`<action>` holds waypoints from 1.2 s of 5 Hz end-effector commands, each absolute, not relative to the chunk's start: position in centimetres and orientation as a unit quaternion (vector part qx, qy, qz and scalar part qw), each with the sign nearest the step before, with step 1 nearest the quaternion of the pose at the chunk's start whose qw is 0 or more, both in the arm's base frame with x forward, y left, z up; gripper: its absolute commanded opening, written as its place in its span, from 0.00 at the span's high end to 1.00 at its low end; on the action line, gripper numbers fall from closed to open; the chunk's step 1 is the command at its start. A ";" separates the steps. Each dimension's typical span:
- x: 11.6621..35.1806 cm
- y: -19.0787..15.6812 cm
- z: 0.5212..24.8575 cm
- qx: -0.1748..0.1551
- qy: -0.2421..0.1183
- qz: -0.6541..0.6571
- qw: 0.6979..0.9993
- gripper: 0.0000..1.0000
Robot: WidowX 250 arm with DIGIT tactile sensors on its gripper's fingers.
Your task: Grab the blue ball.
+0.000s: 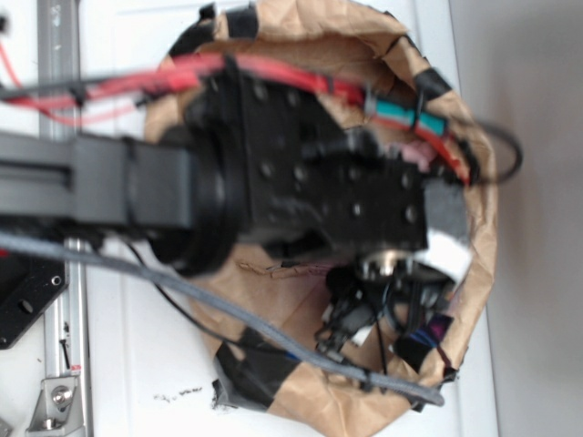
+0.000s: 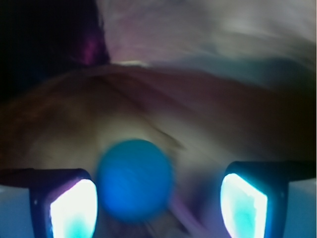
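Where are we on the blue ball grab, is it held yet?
Done: the arm is over the paper bag, and the wrist view shows the blue ball between the open fingers of the gripper. In hand: lining up; the ball sits close to one finger, with a clear gap to the other. Left: close on it and lift. The view is blurred, so contact cannot be confirmed.

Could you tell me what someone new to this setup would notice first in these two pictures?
In the wrist view, the blurred blue ball sits low between the two glowing pads of the open pincer, nearer the left-hand one. In the exterior view, the black arm stretches in from the left and covers most of a taped brown paper bag, with red cables running along it.
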State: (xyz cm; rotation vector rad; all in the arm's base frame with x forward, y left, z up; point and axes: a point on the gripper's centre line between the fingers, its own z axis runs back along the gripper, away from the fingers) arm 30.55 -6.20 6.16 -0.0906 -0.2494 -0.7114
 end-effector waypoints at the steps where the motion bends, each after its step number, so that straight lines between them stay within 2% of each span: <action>1: 29.5 -11.1 4.6 -0.082 -0.108 -0.402 0.906 0.16; 2: 29.2 -10.4 3.7 -0.050 -0.085 -0.404 0.909 1.00; 3: 29.5 -8.6 7.0 0.016 -0.107 -0.380 0.919 1.00; 4: 29.2 -6.8 11.4 0.063 -0.125 -0.355 0.924 1.00; 5: 27.4 -4.7 16.5 0.014 -0.077 -0.264 0.961 1.00; 6: 26.5 -3.5 19.0 -0.049 -0.091 -0.166 0.981 1.00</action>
